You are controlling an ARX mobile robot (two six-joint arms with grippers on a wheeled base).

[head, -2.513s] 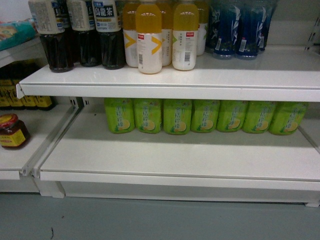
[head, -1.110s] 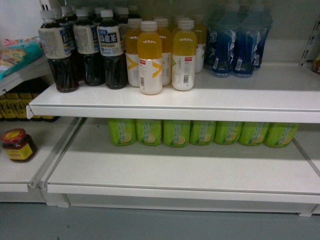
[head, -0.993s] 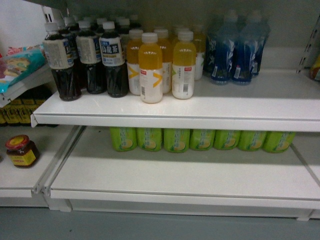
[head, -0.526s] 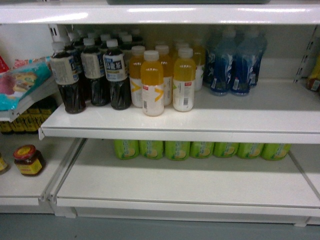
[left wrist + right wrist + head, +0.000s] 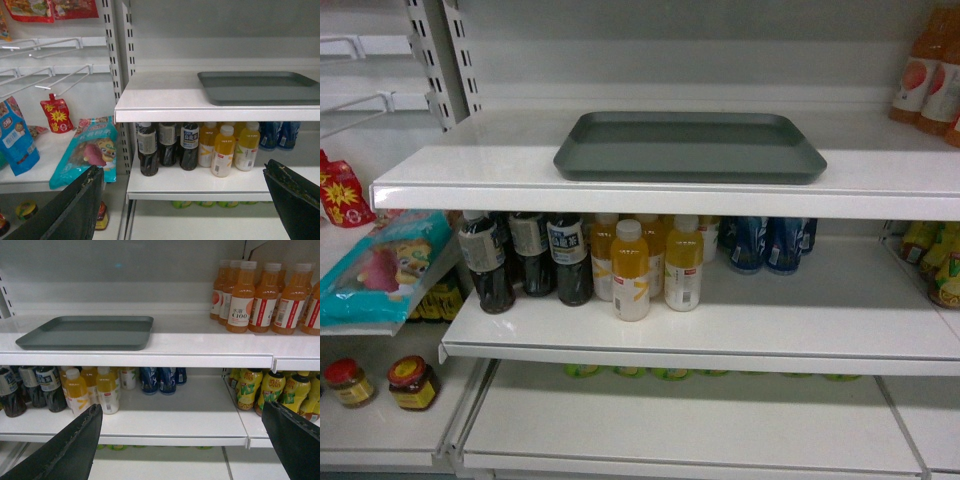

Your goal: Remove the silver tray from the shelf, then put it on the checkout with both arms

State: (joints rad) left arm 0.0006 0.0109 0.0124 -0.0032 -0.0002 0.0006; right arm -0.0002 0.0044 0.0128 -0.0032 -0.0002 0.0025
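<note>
While both arms' fingers gape wide and empty below the shelf (image 5: pixel 620 180), an uneven two-sided grab could tip the silver tray (image 5: pixel 690 146) (it's wide) off.

Head view: frontal, slightly downward, near the shelf (image 5: pixel 620 165) front lip, silver tray (image 5: pixel 690 146) centred. Left wrist view: lower, toward the board's left corner. Right wrist view: lower, toward its right end. Shared by all: tray and bottles (image 5: pixel 630 270) beneath.

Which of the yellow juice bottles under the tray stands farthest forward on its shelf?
The yellow bottle with the white cap, on the left of the front pair. It stands ahead of the yellow bottle beside it, nearest the shelf lip.
</note>
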